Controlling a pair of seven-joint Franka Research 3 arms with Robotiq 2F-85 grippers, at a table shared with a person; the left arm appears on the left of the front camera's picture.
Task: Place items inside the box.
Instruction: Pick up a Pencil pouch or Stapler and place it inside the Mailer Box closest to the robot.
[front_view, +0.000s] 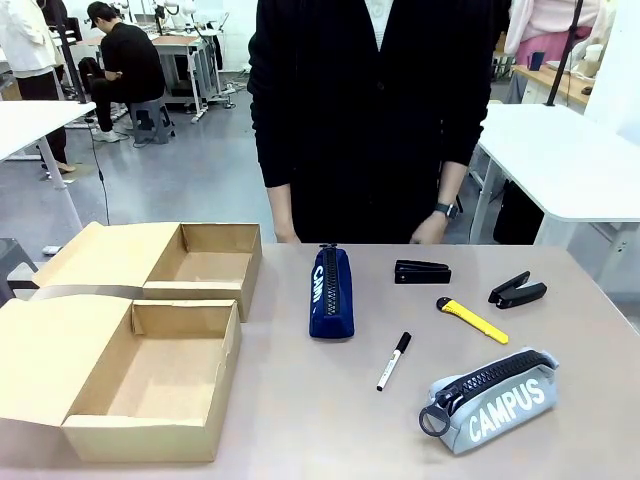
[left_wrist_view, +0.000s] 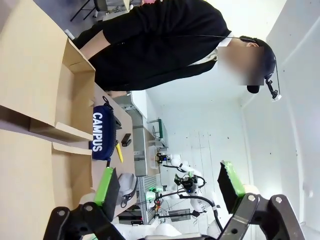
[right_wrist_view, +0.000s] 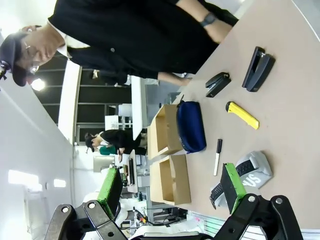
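Nothing is sitting boxed yet; left gripper (left_wrist_view: 169, 182) and right gripper (right_wrist_view: 172, 182) are hanging spread, empty, so the next move is likely taking the navy zip fabric pencil case (front_view: 331, 292) toward 8 o'clock into the open brown cardboard box (front_view: 140, 438).

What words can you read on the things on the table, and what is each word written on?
"CAMPUS": big white letters on the grey zip case.
"CAMPUS": white letters on the navy pencil case, readable in the left wrist view.
The marker: any print is too small to read.
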